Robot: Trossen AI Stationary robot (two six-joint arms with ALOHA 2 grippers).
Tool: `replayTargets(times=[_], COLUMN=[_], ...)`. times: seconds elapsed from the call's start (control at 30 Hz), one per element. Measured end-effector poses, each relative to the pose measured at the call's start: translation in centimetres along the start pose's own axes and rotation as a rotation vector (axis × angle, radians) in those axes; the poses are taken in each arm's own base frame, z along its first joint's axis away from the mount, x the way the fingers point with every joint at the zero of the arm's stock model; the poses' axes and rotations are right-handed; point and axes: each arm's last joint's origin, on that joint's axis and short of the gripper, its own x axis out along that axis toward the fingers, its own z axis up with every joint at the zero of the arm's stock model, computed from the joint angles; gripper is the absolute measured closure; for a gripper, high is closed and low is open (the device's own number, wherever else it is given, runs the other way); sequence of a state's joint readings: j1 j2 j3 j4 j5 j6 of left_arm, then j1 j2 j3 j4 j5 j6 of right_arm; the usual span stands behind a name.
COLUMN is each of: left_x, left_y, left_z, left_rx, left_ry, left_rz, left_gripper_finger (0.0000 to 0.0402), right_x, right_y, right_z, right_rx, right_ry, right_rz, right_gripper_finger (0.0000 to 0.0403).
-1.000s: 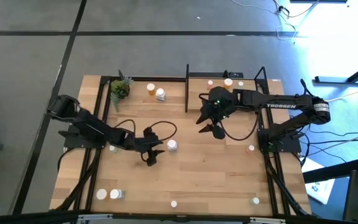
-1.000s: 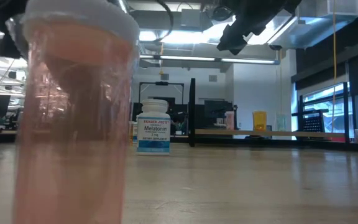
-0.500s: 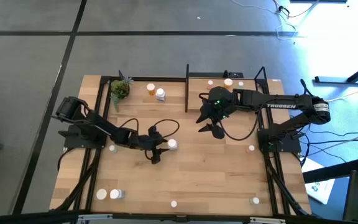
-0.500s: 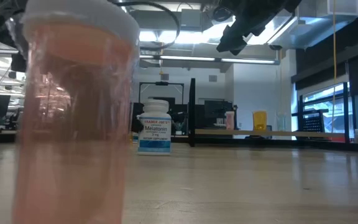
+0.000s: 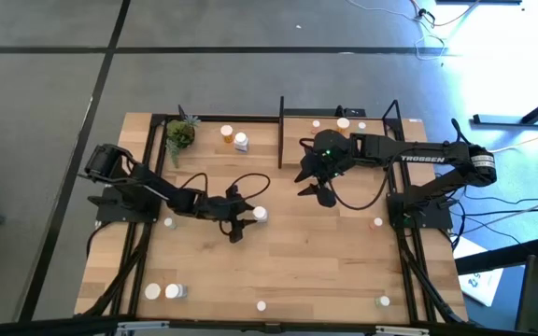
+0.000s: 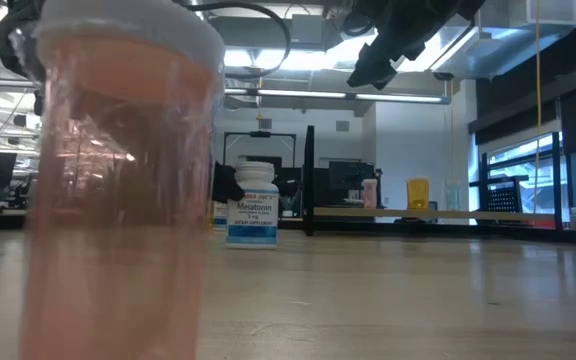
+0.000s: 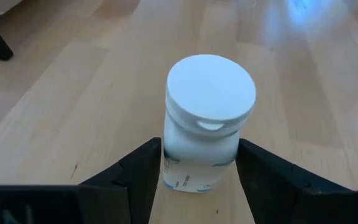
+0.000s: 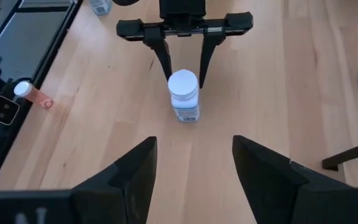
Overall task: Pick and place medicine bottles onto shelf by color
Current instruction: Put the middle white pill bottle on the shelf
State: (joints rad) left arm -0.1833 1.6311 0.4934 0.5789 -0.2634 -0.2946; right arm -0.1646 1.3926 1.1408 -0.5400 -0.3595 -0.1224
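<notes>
A white medicine bottle point(image 5: 261, 215) with a white cap stands upright on its base near the middle of the table. It also shows in the left wrist view point(image 7: 204, 134), the right wrist view point(image 8: 184, 96) and the low view point(image 6: 253, 205). My left gripper point(image 5: 247, 220) reaches it from the table's left and is part open around it. My right gripper point(image 5: 317, 189) hangs open and empty above the table, in front of the shelf point(image 5: 344, 131). It also shows in its own view point(image 8: 194, 146). Three small bottles stand on the shelf point(image 5: 344, 122). My left gripper has the white bottle between its two fingers point(image 7: 143, 171), on opposite sides of the body just below the cap point(image 7: 169, 155). The fingers come nearly level from the table's left. The bottle stands upright with its base on the table.
A pinkish bottle point(image 6: 118, 180) stands right before the low camera. An orange bottle point(image 5: 226, 133), a white one point(image 5: 241, 142) and a potted plant point(image 5: 180, 133) stand at the far left. More bottles stand at the near left point(image 5: 162, 291), near right point(image 5: 383, 301) and right point(image 5: 377, 222).
My left gripper has gone toward the table's right edge up to the white bottle, and its fingers now stand on both sides of it. The bottle has slid a little toward the right and turned slightly, still upright.
</notes>
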Motion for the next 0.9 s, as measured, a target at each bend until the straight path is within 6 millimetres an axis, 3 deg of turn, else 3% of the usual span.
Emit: replayTargets(times=[0.27, 0.9], left_x=[0.0, 0.0], left_y=[0.01, 0.03], left_z=[-0.01, -0.01], left_rx=[-0.088, -0.089], left_ry=[0.0, -0.001], left_rz=[0.004, 0.008], left_gripper_finger=[0.0202, 0.0202], right_x=[0.0, 0.0], right_y=[0.0, 0.0], right_z=[-0.02, -0.03], right_rx=[0.022, 0.043], right_ry=[0.002, 0.003], right_rz=[0.0, -0.002], right_gripper_finger=[0.0191, 0.0191])
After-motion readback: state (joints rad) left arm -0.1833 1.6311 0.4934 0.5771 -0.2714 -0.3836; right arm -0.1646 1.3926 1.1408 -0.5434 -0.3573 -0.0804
